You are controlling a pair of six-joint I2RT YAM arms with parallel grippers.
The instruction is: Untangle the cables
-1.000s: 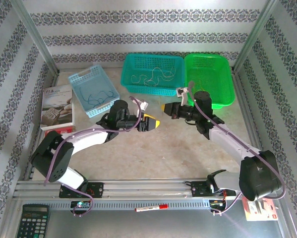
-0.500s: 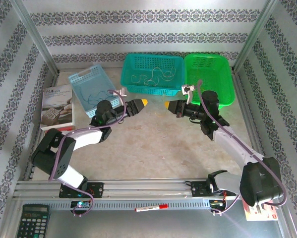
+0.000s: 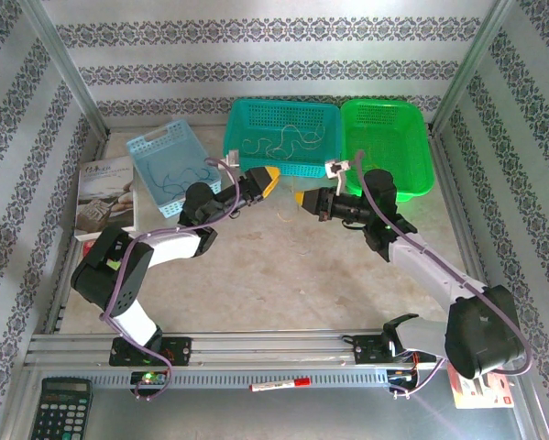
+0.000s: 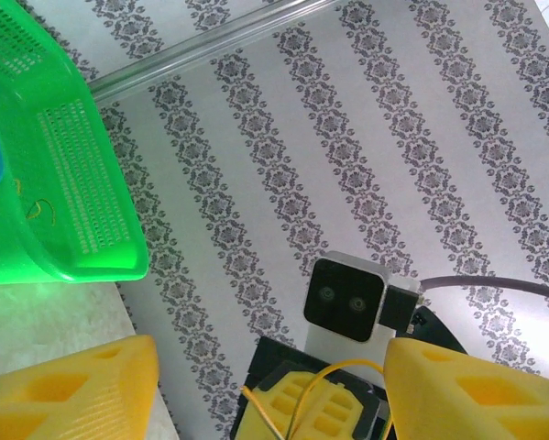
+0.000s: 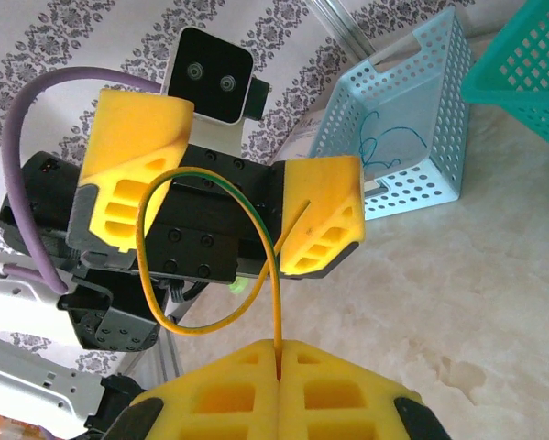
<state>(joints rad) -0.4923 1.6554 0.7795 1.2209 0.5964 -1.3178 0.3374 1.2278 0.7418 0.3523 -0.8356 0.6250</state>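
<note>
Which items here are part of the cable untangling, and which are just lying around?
Job: yellow cable, pinched in the shut right gripper; open left gripper facing it; blue cable in the light blue basket; thin cables in the teal basket; green basket.
Lying about: book, calculator, red marker, red packet.

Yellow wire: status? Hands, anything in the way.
Right hand shut on yellow wire, loop standing free. Left hand open, facing it, off the wire. Teal basket close behind left hand.
</note>
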